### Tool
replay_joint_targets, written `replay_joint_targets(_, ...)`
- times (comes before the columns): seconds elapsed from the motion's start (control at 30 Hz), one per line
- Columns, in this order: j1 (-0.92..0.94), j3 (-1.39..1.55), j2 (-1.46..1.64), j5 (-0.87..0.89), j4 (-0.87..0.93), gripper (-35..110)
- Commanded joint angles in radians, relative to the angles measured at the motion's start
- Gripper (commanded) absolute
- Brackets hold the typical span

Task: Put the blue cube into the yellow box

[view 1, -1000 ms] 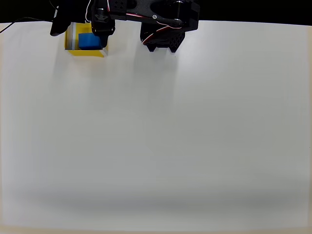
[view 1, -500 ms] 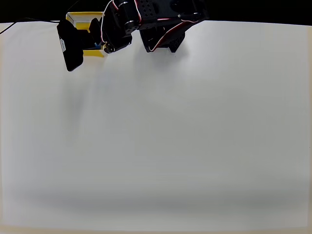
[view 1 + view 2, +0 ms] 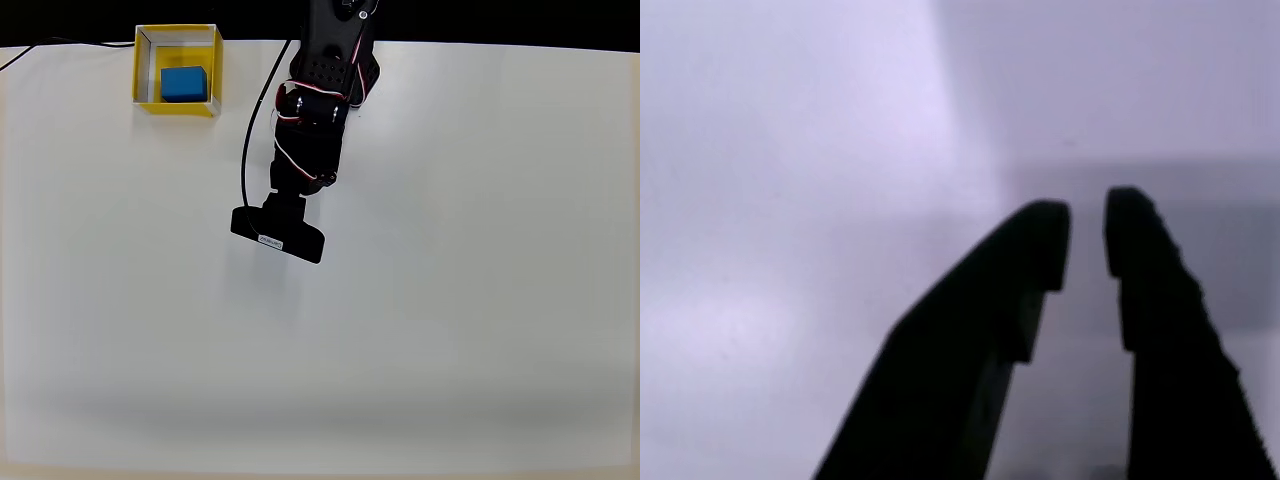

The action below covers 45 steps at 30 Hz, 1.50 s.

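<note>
The blue cube [image 3: 184, 83] lies inside the yellow box [image 3: 145, 66] at the table's far left corner in the overhead view. The black arm reaches from the top centre down toward the middle of the table. Its gripper [image 3: 278, 236] hangs well to the right of and below the box, apart from it. In the wrist view the gripper [image 3: 1087, 215] shows two dark fingers [image 3: 1145, 260] with a narrow gap at the tips. Nothing sits between them, and plain white table lies beyond.
The arm's base [image 3: 335, 70] stands at the top centre edge, with a black cable [image 3: 246, 150] looping down its left side. White table [image 3: 450, 300] stretches wide to the right and toward the near edge.
The arm has swung away from the box, rightward and down toward the table's middle. The cube stays in the box, which is now uncovered.
</note>
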Motion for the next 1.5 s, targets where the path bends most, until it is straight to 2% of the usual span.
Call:
replay_joint_targets(0.0,-0.075,0.123,0.225,-0.009,-0.028,0)
replay_joint_targets(0.27,-0.1,0.351,0.529,-0.034,0.147,0)
replay_joint_targets(0.43,-0.103,0.351,0.545,-0.006,0.222,0)
replay_joint_targets(0.6,-0.038,0.351,0.551,0.023,0.227,0)
replay_joint_targets(1.47,-0.048,0.351,0.549,0.051,0.224,0)
